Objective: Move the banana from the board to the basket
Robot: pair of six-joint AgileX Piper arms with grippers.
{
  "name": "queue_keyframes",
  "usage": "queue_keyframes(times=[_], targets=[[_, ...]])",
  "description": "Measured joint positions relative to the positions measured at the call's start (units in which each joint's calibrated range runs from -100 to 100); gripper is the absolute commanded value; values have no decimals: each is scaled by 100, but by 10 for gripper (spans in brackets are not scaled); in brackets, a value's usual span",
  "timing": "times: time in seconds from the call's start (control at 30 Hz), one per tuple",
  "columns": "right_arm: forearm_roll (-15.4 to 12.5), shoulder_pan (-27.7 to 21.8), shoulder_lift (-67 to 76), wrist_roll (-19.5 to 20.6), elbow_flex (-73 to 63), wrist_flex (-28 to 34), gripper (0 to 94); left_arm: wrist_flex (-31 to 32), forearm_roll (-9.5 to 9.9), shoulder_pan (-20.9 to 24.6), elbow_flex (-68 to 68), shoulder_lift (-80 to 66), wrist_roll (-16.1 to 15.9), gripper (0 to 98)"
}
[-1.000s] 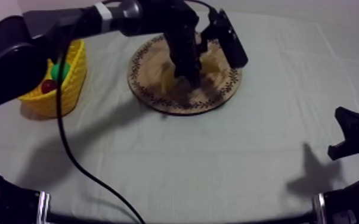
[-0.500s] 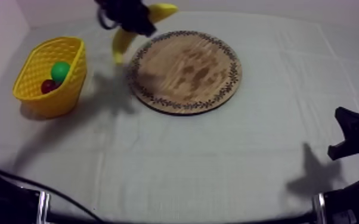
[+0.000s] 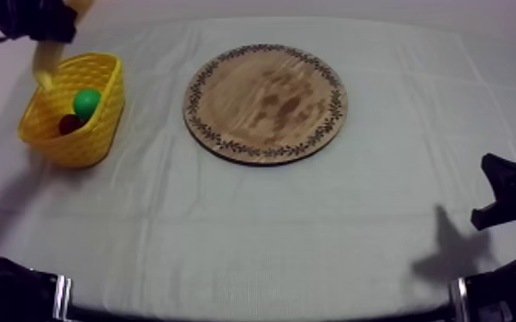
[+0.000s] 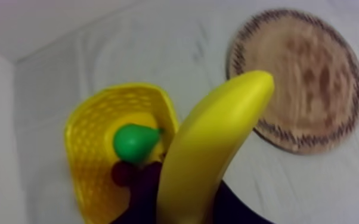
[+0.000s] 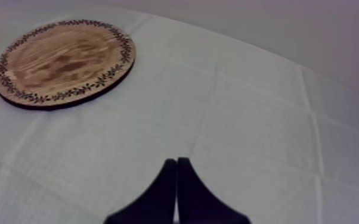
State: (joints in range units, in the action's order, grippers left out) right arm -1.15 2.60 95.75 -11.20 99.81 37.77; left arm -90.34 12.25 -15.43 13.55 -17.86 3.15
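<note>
The yellow banana [image 3: 45, 62] hangs from my left gripper [image 3: 40, 19], which is shut on it above the far rim of the yellow basket [image 3: 99, 137] at the table's left. In the left wrist view the banana [image 4: 212, 149] stands between my dark fingers [image 4: 143, 196], over the basket [image 4: 92, 155]. The round wooden board [image 3: 266, 103] with its patterned rim lies bare at the middle back. My right gripper [image 5: 176, 167] is shut on nothing, its fingers a narrow wedge above the cloth, well clear of the board [image 5: 62, 62].
A green pear [image 3: 86, 101] and a small red fruit [image 3: 69, 125] lie inside the basket. My right arm [image 3: 510, 201] rests low at the table's right edge. Bare cloth stretches between board and front edge.
My left gripper lifted the banana off the board and carried it left, from the board's middle to above the basket. The right arm has not moved.
</note>
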Motion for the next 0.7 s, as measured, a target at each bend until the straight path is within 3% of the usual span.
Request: queue_keyframes(times=[0.37, 0.7], targets=[[0, 0, 0, 0, 0, 0, 3, 230, 134, 680, -1369, 1441, 321, 301], [0, 0, 0, 0, 0, 0, 3, 677, 160, 1038, -1727, 2868, 444, 294]])
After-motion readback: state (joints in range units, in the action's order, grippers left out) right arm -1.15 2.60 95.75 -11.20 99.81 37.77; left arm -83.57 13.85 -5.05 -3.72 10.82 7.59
